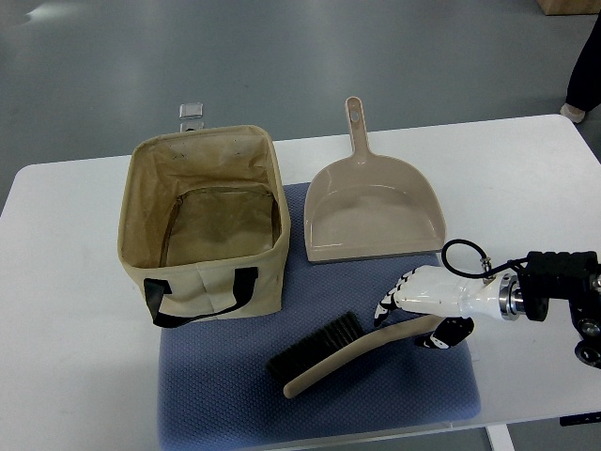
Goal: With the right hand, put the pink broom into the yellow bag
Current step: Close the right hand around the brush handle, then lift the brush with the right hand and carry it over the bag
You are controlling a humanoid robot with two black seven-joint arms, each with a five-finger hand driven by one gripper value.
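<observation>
One broom (343, 352) lies along the mat's (225, 395) near edge, bristles left, its handle end clasped by the right hand (423, 308) over the mat's right side, while farther back the open bag (205, 225) and dustpan (371, 211) sit side by side across the table (66, 310).

No text, label, brand, number or sign can be read anywhere in the top view. The beige fabric bag with black handles (204, 225), the tan plastic dustpan (372, 209) and the brush with dark bristles and a tan handle (349, 349) carry no visible print, nor do the blue textured mat (319, 404) and the white desk (66, 310) show any markings.
</observation>
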